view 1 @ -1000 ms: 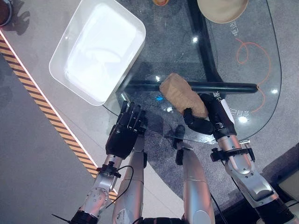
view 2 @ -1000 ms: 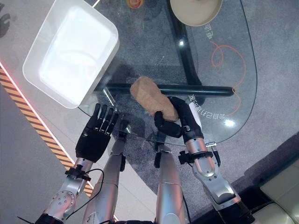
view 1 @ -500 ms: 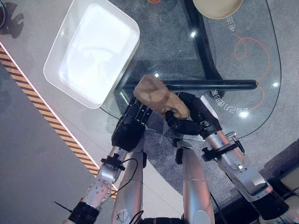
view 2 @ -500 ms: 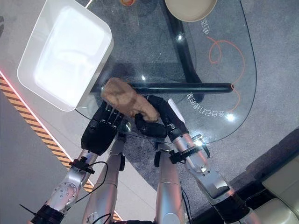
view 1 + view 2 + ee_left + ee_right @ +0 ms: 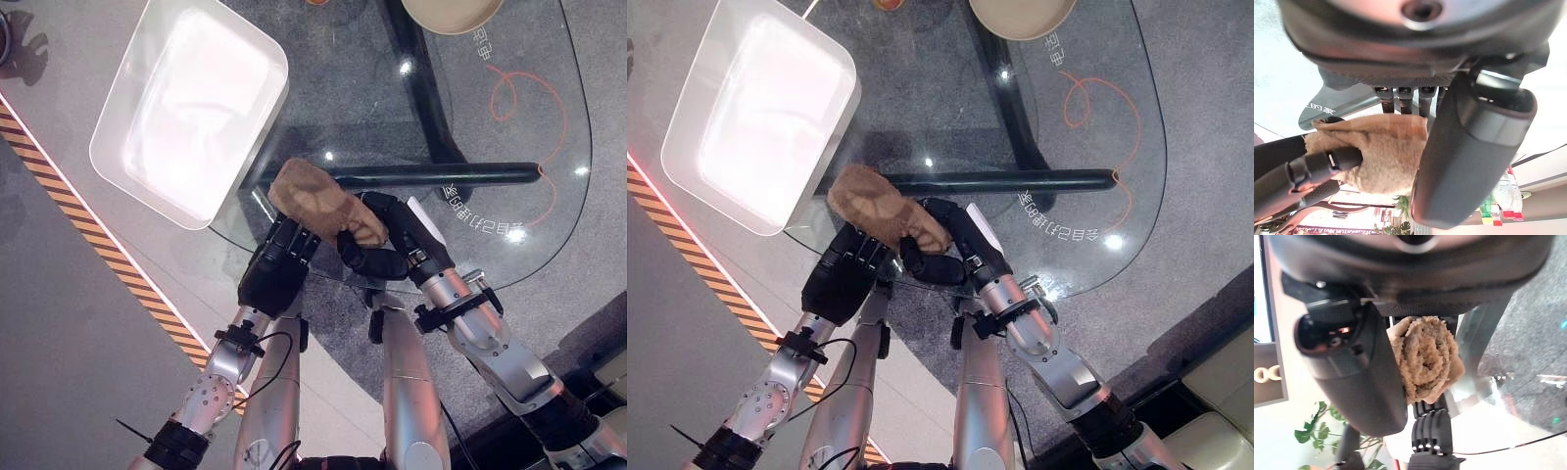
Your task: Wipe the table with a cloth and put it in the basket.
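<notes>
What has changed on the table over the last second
The right hand, shut on the brown cloth, has carried it above the glass table toward the robot's left, to the edge near the white basket. The left hand has come up under the cloth, fingers straight. The basket and the bowl have stayed put.

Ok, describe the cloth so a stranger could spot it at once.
Start at the glass table and go to its near edge, beside the white basket. There the right hand grips the cloth, with the left hand under its other end. It is the only tan, fuzzy, rolled bundle there.
</notes>
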Available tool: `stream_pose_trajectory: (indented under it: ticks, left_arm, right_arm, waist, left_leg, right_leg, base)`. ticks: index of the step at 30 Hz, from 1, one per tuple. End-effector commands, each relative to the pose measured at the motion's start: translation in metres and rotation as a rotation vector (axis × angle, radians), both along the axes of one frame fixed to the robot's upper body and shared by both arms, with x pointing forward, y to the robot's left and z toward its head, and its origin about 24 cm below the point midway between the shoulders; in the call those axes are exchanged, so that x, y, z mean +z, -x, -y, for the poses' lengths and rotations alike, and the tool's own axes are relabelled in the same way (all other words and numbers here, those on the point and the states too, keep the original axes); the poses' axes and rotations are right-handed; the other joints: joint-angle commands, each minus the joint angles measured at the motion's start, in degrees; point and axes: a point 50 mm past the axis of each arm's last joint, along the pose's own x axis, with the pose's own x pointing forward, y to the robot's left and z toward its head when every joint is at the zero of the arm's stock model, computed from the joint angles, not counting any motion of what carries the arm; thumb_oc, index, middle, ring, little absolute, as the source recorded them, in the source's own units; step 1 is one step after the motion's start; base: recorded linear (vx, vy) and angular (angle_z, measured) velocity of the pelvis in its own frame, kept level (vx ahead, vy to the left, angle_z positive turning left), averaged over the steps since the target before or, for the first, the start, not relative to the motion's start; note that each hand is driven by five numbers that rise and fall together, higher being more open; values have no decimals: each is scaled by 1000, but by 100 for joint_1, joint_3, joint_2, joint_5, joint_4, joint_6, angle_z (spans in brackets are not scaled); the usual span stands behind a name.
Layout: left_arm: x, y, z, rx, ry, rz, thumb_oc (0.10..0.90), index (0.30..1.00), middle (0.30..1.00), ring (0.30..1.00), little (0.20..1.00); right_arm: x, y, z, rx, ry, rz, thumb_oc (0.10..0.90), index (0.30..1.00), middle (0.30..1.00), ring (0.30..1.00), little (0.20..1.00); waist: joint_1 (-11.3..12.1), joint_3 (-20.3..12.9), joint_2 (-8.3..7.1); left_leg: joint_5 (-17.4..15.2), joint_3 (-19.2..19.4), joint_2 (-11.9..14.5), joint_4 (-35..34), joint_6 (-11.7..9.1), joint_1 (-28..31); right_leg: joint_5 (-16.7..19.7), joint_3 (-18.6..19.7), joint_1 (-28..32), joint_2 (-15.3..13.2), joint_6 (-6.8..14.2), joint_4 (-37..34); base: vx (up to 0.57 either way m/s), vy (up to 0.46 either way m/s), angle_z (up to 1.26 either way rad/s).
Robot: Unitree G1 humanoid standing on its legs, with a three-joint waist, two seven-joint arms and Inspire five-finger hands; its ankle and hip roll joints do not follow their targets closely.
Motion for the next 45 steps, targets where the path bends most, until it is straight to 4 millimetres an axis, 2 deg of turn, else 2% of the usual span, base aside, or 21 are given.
stream_pose_trajectory:
  ticks: [1,7,15,34,35,36,38,39,45]
  left_arm:
    - [36,15,16,-117,84,242,800,900,900,900,900]
    - [38,17,19,-147,101,271,800,900,900,900,900]
    - [42,14,14,-134,105,279,800,900,900,900,900]
    - [42,9,22,-136,36,209,800,900,900,900,900]
    - [41,9,23,-135,34,204,748,855,855,855,848]
    - [41,9,22,-135,36,202,644,766,766,766,744]
    - [40,9,22,-130,50,193,191,378,378,378,291]
    - [40,9,22,-128,55,193,100,300,300,300,200]
    - [40,9,24,-122,63,193,100,300,300,300,200]
  right_arm:
    - [36,19,-19,111,0,227,100,300,300,300,200]
    - [35,19,-19,116,20,221,100,300,300,300,200]
    - [32,19,-25,167,138,207,100,300,300,300,200]
    - [36,23,-43,295,261,237,100,300,300,300,200]
    - [35,23,-43,297,262,236,100,300,300,300,200]
    - [35,23,-44,299,261,236,100,300,300,300,200]
    - [34,23,-44,297,261,233,100,300,300,300,200]
    - [34,22,-44,295,261,233,100,300,300,300,200]
    - [34,21,-43,291,228,222,100,300,300,300,200]
  waist:
    - [-22,-147,55]
    - [-25,-147,67]
    - [-13,-147,79]
    - [54,-147,94]
    - [59,-147,94]
    - [61,-147,97]
    - [62,-147,106]
    - [62,-147,106]
    - [72,-147,96]
  left_leg:
    - [-733,726,-257,848,398,-141]
    - [-719,708,-281,806,400,-115]
    - [-706,713,-287,780,395,-111]
    - [-649,662,-338,722,422,-142]
    - [-649,659,-340,725,420,-149]
    - [-644,658,-338,724,419,-157]
    - [-644,661,-342,736,415,-168]
    - [-642,661,-342,732,414,-168]
    - [-633,655,-355,689,432,-146]
  right_leg:
    - [904,-457,249,277,74,-1090]
    - [919,-449,266,273,79,-1116]
    - [926,-453,269,255,78,-1142]
    - [947,-470,246,261,74,-1181]
    - [944,-472,243,258,73,-1181]
    - [946,-472,230,259,73,-1174]
    - [946,-471,220,255,75,-1167]
    - [946,-472,220,256,74,-1169]
    - [955,-468,235,263,77,-1198]
  base:
    - [0,0,0]
    - [0,0,0]
    - [0,0,0]
    - [0,0,0]
    - [0,0,0]
    - [0,0,0]
    - [0,0,0]
    - [0,0,0]
    - [0,0,0]
